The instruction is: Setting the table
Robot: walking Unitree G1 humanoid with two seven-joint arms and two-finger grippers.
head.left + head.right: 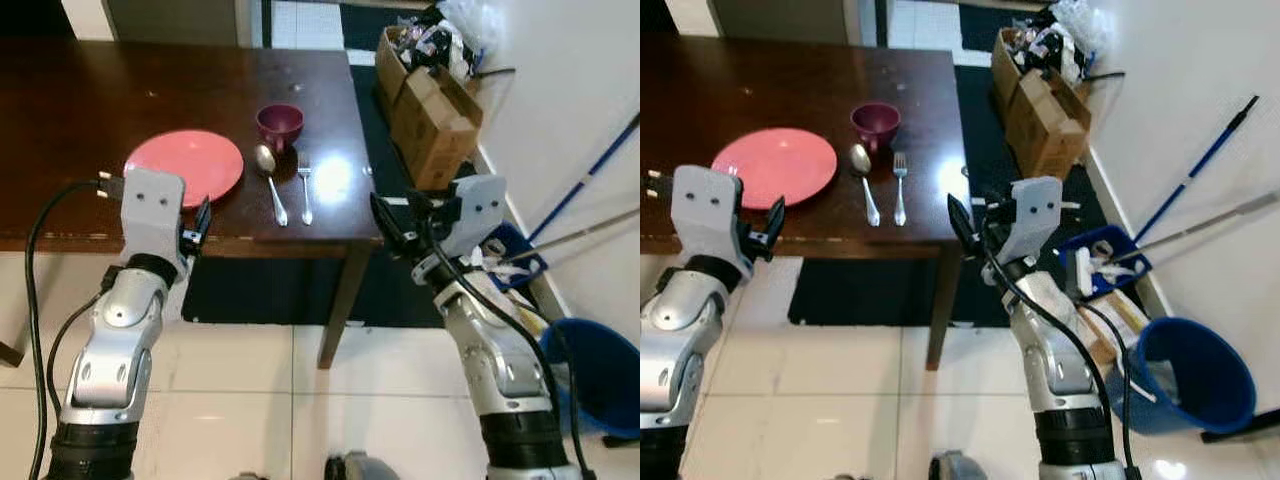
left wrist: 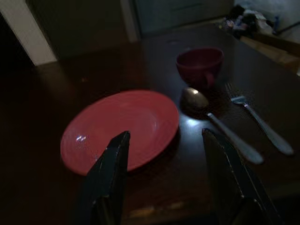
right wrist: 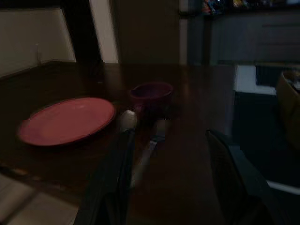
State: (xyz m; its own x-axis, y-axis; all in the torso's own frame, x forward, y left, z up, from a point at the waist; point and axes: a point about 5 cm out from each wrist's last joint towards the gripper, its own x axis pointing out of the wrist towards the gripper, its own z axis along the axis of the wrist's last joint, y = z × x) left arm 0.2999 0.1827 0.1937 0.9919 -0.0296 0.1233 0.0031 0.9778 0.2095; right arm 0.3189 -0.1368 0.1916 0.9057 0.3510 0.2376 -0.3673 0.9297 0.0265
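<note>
Judging by how the setting lay, you had little left to do beyond tidying: the round pink plate (image 1: 184, 166), the maroon cup (image 1: 280, 124), the steel spoon (image 1: 269, 178) and the steel fork (image 1: 304, 186) all sat together on the dark wooden table (image 1: 80, 90). If you meant to straighten anything, you would have done well to bring one arm in low and slow over the table edge, fingers spread wide enough to straddle a handle, and to nudge rather than grab, since the cutlery lay flat and thin against the wood. Your left pincer (image 2: 168, 183) hung at the near edge of the table with its two black fingers spread apart and nothing between them; the plate lay just ahead of it, touching neither finger, with the spoon and fork beyond and off to its right side and the cup farther on behind the spoon's bowl. Your right pincer (image 3: 171, 180) was off the table's near right corner, also spread and empty, with the fork and spoon ahead of it and the plate farther to its left.
</note>
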